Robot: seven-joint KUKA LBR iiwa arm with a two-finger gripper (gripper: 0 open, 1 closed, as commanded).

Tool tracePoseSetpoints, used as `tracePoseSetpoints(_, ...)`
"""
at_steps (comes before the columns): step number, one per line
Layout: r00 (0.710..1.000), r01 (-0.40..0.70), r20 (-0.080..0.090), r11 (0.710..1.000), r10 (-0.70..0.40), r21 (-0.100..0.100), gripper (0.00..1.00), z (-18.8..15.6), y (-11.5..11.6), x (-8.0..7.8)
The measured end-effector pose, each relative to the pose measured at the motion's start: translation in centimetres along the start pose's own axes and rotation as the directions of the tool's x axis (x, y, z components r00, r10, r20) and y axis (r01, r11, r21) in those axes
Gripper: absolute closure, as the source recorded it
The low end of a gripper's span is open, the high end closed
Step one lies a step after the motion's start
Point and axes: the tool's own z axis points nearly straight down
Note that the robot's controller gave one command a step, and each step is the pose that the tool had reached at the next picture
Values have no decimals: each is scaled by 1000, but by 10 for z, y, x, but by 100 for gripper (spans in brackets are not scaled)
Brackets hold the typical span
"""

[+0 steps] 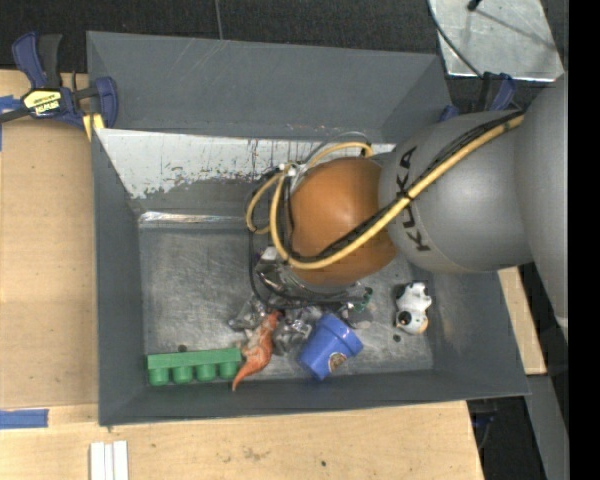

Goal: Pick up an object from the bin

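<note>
The gripper [283,313] sat low near the middle of the bin [118,298], just behind an orange toy dinosaur [257,354], with a blue cup-like piece [330,348] just beside it. Honestly couldn't tell if it was spread or pinched together. A green studded brick [192,368] lay near the front-left corner.

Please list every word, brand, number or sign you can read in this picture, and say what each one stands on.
"KUKA": black letters running along the grey arm, partly crossed by the yellow cable.
No lettering can be made out on the things in the bin: the green block, the orange toy dinosaur, the blue piece and the white and black figure.
</note>
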Motion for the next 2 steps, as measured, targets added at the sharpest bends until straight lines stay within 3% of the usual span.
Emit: tracePoseSetpoints(2, 1000, 0, -1, 1000, 0, -1, 100, -4, 1, 1)
